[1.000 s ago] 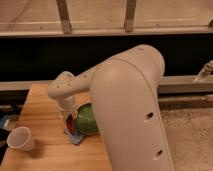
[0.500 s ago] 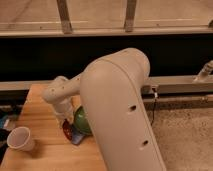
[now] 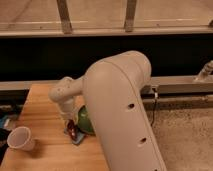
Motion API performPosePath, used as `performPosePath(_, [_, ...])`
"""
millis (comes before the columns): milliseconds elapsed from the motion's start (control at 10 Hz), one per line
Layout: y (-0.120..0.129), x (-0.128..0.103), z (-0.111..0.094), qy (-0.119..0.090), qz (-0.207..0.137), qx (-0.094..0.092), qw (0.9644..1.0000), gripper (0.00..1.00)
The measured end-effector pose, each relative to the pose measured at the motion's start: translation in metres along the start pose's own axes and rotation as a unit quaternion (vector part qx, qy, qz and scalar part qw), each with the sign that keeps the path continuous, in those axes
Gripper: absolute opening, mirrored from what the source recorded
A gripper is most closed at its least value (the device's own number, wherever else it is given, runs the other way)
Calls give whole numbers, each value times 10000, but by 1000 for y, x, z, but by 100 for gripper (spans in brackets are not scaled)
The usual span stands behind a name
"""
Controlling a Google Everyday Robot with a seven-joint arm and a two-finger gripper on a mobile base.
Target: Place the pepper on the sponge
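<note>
Arm (image 3: 120,115): white, bulky, elbow nearest the camera, forearm reaching down-left. Gripper (image 3: 70,124): low at arm's end, fingers closed.

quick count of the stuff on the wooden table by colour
red: 1, the pepper
blue-grey: 1, the sponge
green: 1, the bowl
white: 1, the cup
total: 4
Not counted: the gripper, shut, right at the pepper and just above the sponge, beside the bowl.
</note>
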State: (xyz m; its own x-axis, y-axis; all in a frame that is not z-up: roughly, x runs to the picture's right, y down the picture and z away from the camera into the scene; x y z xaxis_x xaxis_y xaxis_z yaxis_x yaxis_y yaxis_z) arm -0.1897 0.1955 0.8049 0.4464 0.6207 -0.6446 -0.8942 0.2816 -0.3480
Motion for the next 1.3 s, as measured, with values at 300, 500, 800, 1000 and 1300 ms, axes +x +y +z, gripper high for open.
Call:
performPosePath(300, [-21,1,-9,-49,191,50,9998,0])
performPosePath(500, [-27,3,-13,-69,259,10,9996,8])
performPosePath(800, [-22,5,-11,-25,167,-52,9998,36])
performPosePath(1000, [-12,6,-8,15,66,-106,9999,56])
performPosePath(1300, [-5,6,-6,37,11,-145,9999,80])
